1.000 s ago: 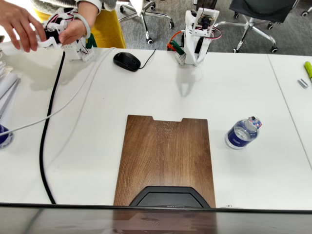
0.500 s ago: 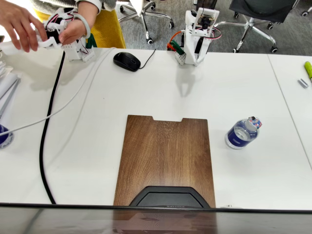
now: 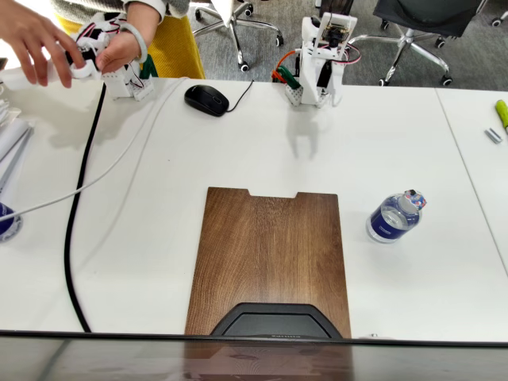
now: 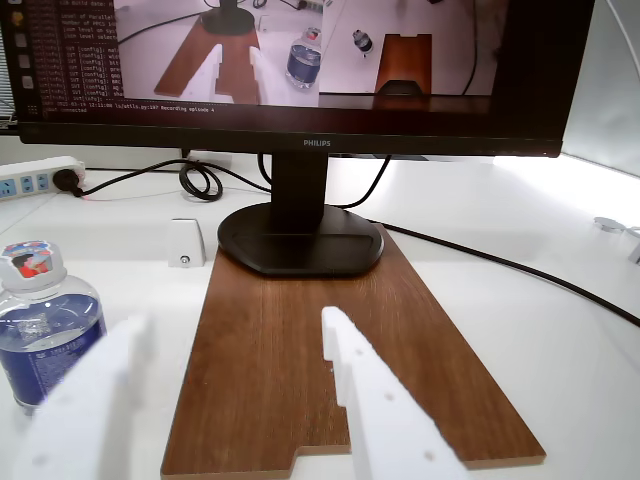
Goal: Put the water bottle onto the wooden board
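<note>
Over the last second the gripper (image 4: 235, 400), fingers apart and empty, had barely shifted at the arm's base at top centre of the fixed view. The water bottle (image 3: 393, 217) stood unmoved, right of centre, beside the wooden board (image 3: 270, 258). Approach appeared only beginning.

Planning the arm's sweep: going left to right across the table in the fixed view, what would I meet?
Black cable → mouse → wooden board → water bottle → green pen at the right edge. The arm stands at the table's far edge, its gripper above the board's span.
</note>
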### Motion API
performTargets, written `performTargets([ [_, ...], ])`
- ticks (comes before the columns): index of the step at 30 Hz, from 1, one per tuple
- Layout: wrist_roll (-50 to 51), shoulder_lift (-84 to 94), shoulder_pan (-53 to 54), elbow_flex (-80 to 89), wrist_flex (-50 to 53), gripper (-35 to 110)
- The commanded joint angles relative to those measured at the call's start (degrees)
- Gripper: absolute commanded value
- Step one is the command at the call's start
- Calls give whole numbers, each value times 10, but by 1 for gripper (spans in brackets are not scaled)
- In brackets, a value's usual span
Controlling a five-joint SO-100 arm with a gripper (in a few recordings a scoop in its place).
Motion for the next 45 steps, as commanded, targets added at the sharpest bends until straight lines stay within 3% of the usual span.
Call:
performTargets([
  [1, -6, 14, -9, -5, 11, 62],
  [4, -11, 14, -9, -5, 11, 73],
  [13, 5, 14, -11, -5, 18, 85],
  [17, 6, 14, -1, -6, 11, 100],
  [37, 7, 14, -21, -10, 45, 100],
  [40, 63, 12, -21, -38, 76, 100],
  [45, 66, -137, -74, -166, 43, 100],
])
